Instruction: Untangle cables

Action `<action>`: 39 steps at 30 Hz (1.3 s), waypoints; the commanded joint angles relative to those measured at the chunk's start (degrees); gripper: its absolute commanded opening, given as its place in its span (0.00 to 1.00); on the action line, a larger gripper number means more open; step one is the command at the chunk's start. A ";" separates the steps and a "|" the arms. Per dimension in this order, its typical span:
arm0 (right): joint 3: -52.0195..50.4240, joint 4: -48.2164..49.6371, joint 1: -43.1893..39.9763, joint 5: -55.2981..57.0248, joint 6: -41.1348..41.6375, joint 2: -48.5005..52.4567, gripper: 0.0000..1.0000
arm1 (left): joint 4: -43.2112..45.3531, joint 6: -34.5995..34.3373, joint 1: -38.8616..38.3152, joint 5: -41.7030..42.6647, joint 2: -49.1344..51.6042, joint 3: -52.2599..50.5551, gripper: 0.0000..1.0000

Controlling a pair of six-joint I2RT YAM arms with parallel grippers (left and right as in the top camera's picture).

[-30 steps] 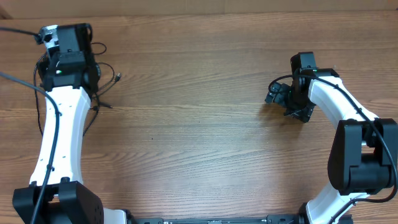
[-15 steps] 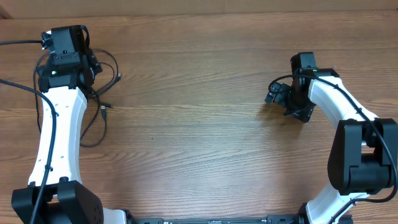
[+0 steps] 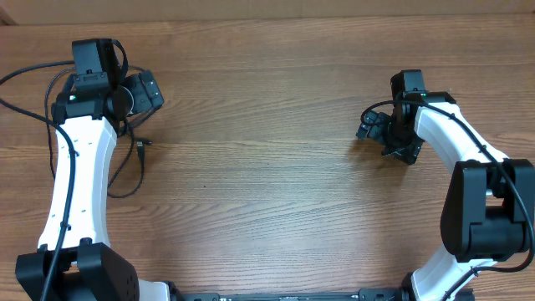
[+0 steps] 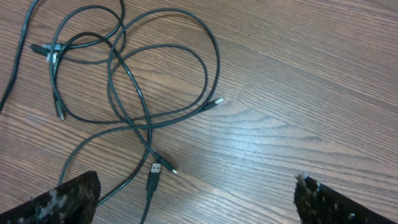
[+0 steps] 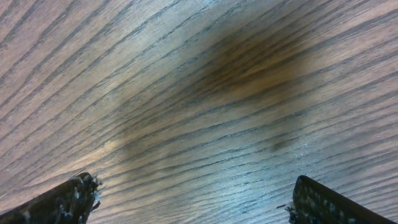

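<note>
The cables (image 4: 134, 93) are thin black cords lying in loose, crossing loops on the wooden table (image 4: 298, 93), with small plugs (image 4: 155, 169) at their free ends. In the overhead view the cables (image 3: 139, 167) trail out from under the left arm at the far left. My left gripper (image 4: 196, 202) hovers above them, open, with nothing between its fingers (image 4: 68, 199). From overhead the left gripper (image 3: 149, 92) points right. My right gripper (image 5: 196, 199) is open over bare wood at the right side, seen from overhead as the right gripper (image 3: 374, 127), far from the cables.
Thicker black cords (image 3: 25, 73) run off the table's left edge from the left arm. The table's far edge (image 3: 267, 17) runs along the top. Both arm bases (image 3: 75, 276) stand at the near edge.
My left gripper has opened and let go of the cables, which dropped and spread into wider loops on the table. The left wrist has turned to the right. The right arm has not moved.
</note>
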 commanded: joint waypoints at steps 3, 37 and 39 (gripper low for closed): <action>0.90 0.13 -0.13 0.57 -0.24 -0.04 1.00 | -0.04 -0.37 0.31 1.51 -0.33 0.48 1.00; 0.90 0.11 -0.17 0.55 -0.24 -12.37 1.00 | -0.04 -0.37 0.31 1.51 -0.33 0.48 1.00; 0.90 0.11 -0.17 0.55 -0.24 -15.67 1.00 | -0.04 -0.37 0.31 1.51 -0.33 0.48 1.00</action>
